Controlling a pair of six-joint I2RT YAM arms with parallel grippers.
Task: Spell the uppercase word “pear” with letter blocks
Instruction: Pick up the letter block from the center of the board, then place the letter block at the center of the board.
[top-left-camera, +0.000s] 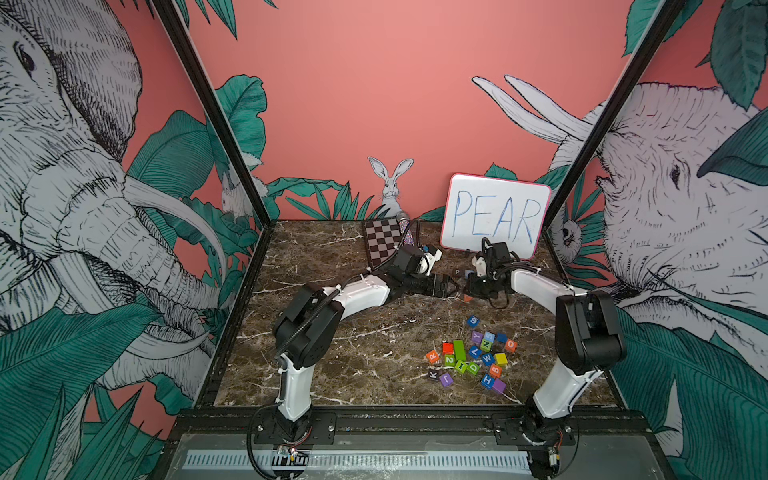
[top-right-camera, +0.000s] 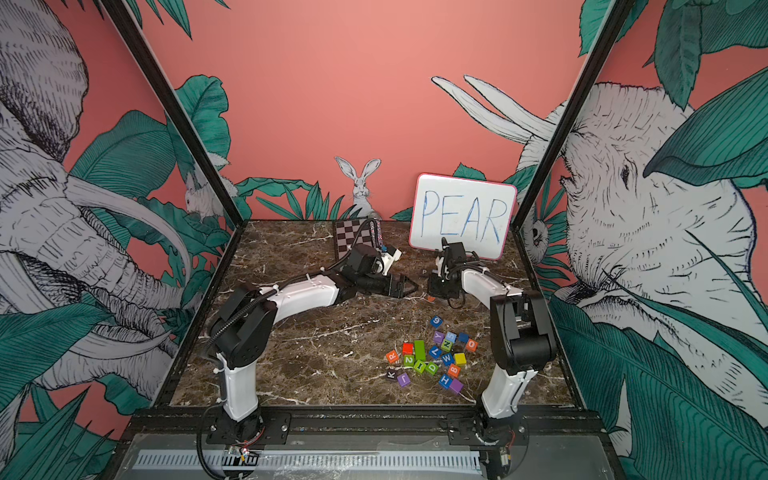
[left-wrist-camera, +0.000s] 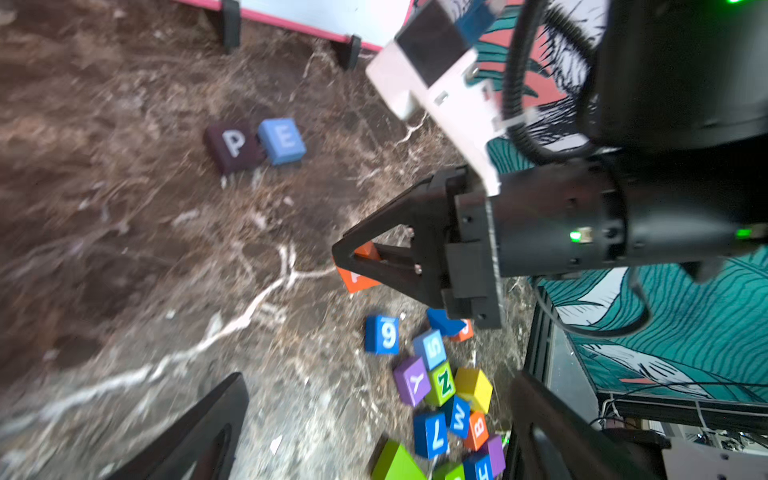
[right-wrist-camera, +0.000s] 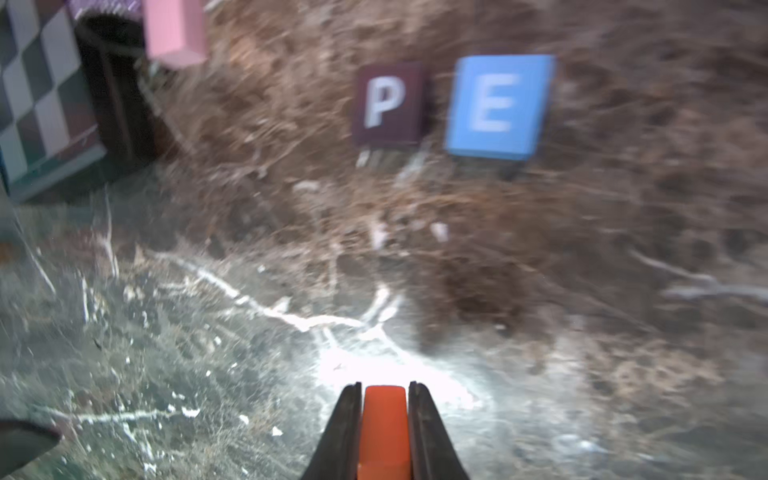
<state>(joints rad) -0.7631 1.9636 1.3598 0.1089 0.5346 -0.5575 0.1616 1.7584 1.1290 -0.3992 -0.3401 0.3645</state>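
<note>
The dark maroon P block (left-wrist-camera: 234, 145) and light-blue E block (left-wrist-camera: 282, 140) lie side by side on the marble table, in front of the whiteboard; the right wrist view shows this P block (right-wrist-camera: 388, 104) and E block (right-wrist-camera: 498, 106) ahead. My right gripper (right-wrist-camera: 384, 384) is shut on an orange A block (right-wrist-camera: 384, 428), low over the table in front of that pair; the left wrist view shows the orange block (left-wrist-camera: 357, 280) with its letter mostly hidden. The orange R block (top-left-camera: 432, 355) lies at the pile's left edge. My left gripper (left-wrist-camera: 374, 424) is open and empty, just left of the right gripper (top-left-camera: 467, 296).
A pile of other coloured cubes (top-left-camera: 478, 353) lies near the right arm's base. The pink-edged whiteboard (top-left-camera: 494, 216) reading PEAR stands at the back right. A checkered board (top-left-camera: 382, 241) leans at the back centre.
</note>
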